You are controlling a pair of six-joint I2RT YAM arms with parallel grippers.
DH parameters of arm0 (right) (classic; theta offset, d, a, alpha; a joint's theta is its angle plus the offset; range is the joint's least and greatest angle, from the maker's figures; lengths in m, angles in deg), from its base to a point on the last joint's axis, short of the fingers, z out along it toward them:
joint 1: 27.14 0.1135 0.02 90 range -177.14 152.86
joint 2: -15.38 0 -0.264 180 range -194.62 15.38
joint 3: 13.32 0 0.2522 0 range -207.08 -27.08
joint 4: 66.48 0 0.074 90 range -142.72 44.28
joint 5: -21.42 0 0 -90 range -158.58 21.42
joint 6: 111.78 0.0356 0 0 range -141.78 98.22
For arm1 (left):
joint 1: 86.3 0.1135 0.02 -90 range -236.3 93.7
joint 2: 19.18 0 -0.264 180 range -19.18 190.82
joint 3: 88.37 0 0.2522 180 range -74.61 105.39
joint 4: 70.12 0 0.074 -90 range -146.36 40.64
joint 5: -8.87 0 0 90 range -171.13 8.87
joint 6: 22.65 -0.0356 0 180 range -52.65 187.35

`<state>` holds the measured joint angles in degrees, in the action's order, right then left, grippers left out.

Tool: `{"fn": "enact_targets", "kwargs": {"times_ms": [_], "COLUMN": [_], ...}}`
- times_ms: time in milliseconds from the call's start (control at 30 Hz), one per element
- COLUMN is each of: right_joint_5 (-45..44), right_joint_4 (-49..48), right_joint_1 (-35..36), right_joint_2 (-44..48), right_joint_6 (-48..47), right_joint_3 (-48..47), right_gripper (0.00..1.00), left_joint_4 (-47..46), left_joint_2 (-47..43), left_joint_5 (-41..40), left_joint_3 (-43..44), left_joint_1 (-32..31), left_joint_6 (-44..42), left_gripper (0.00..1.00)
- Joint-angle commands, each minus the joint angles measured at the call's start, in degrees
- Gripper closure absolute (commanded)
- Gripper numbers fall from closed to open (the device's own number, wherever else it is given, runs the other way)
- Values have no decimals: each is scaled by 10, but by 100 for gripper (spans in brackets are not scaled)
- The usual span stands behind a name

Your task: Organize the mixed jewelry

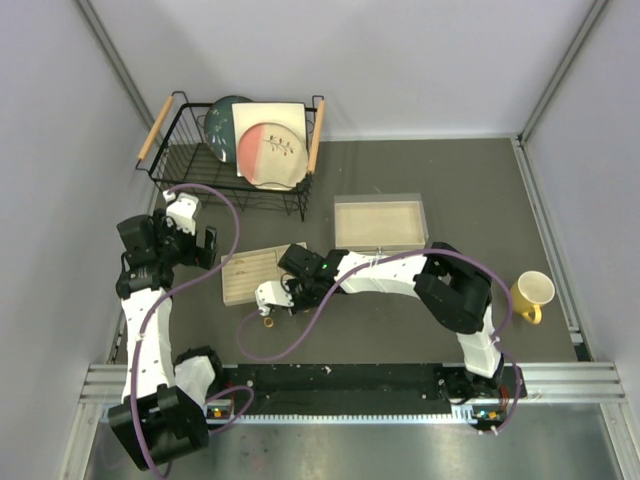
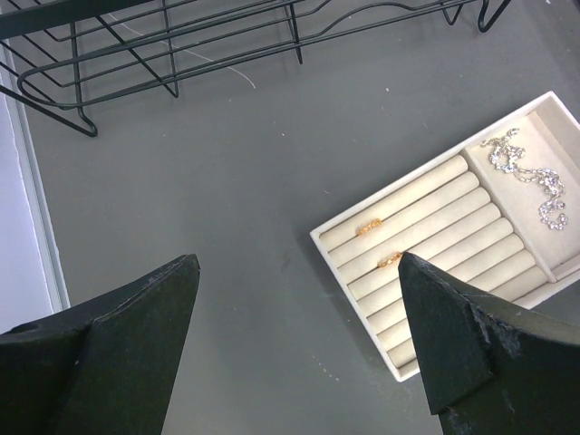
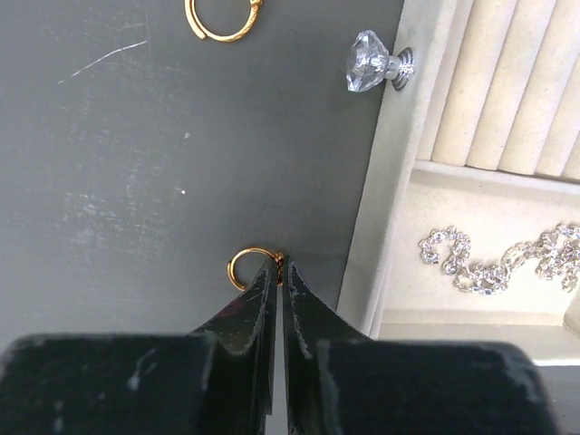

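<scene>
My right gripper (image 3: 280, 265) is shut on the end of a small gold hoop (image 3: 241, 261), just in front of the beige jewelry tray (image 3: 388, 181). A second gold hoop (image 3: 220, 25) lies on the table farther off; it also shows in the top view (image 1: 268, 322). A silver chain (image 3: 494, 261) lies in a tray compartment, and a crystal knob (image 3: 370, 62) sticks out of the tray's front. In the left wrist view two small gold rings (image 2: 370, 227) sit in the ring rolls beside the chain (image 2: 530, 177). My left gripper (image 2: 294, 265) is open and empty, left of the tray (image 2: 353, 299).
A black wire dish rack (image 1: 200, 165) with plates stands at the back left. A beige open box (image 1: 380, 222) lies behind the right arm. A yellow mug (image 1: 531, 295) stands at the right edge. Purple cables loop near the front.
</scene>
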<state>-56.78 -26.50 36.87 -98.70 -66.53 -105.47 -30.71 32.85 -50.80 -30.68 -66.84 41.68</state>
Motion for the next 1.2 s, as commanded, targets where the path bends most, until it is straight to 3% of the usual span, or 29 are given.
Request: {"fn": "enact_targets", "kwargs": {"times_ms": [0,433,667,833,1033,1167], "right_joint_5": [2,-62,-116,-202,-291,-301], "right_joint_4": [-6,21,43,56,75,106], "right_joint_1": [6,5,-31,-51,-53,-59], "right_joint_2": [-1,90,135,141,121,101], "right_joint_6": [6,105,222,285,346,387], "right_joint_3": [9,-7,-67,-127,-224,-310], "right_gripper": [100,100,100,100,100,100], "left_joint_4": [-26,-81,-136,-218,-278,-327], "left_joint_2": [-3,-11,-50,-60,-54,-38], "left_joint_5": [4,20,158,239,215,170], "left_joint_3": [9,8,-18,-45,-68,-75], "left_joint_1": [5,6,5,-6,-80,-179], "left_joint_6": [-1,96,175,289,355,386], "left_gripper": [3,3,4,6,15,17]}}
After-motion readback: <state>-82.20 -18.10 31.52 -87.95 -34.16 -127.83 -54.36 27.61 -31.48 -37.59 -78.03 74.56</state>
